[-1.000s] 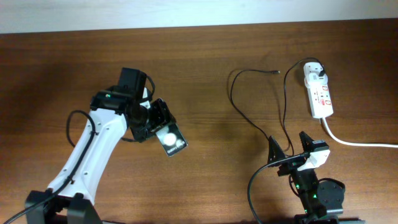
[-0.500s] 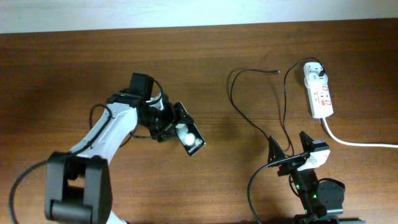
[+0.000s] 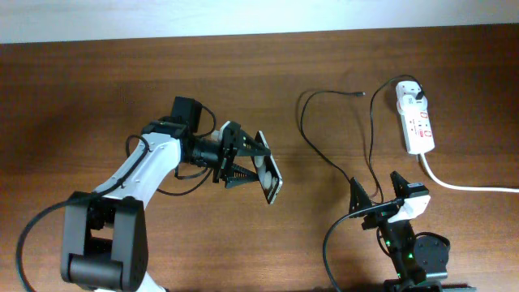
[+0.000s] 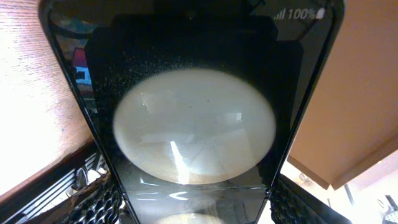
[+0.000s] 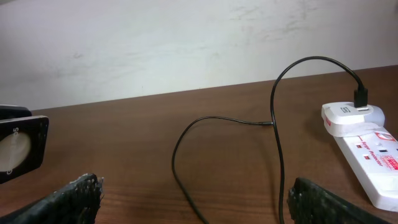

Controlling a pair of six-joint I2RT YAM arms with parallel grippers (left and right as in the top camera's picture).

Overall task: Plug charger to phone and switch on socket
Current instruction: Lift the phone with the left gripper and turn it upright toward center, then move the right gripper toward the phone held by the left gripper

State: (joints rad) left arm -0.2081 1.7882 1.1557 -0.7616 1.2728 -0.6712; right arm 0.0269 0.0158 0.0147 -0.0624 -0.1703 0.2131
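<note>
My left gripper [image 3: 247, 161] is shut on the black phone [image 3: 269, 176] and holds it above the table's middle, tilted on edge. In the left wrist view the phone [image 4: 193, 124] fills the frame between the fingers, with a white round patch on it. The thin black charger cable [image 3: 324, 154] loops across the right half; its connector tip [image 3: 361, 94] lies free on the table. Its white plug [image 3: 409, 96] sits in the white socket strip [image 3: 418, 123]. My right gripper [image 3: 379, 195] is open and empty at the front right, over the cable [image 5: 180, 155].
The socket's thick white cord [image 3: 470, 186] runs off to the right edge. The strip [image 5: 367, 146] with red markings shows at the right of the right wrist view, and the phone's end [image 5: 18, 148] at its left.
My left gripper has carried the phone rightwards towards the table's middle and turned it from flat to on edge. The right arm has not moved.
</note>
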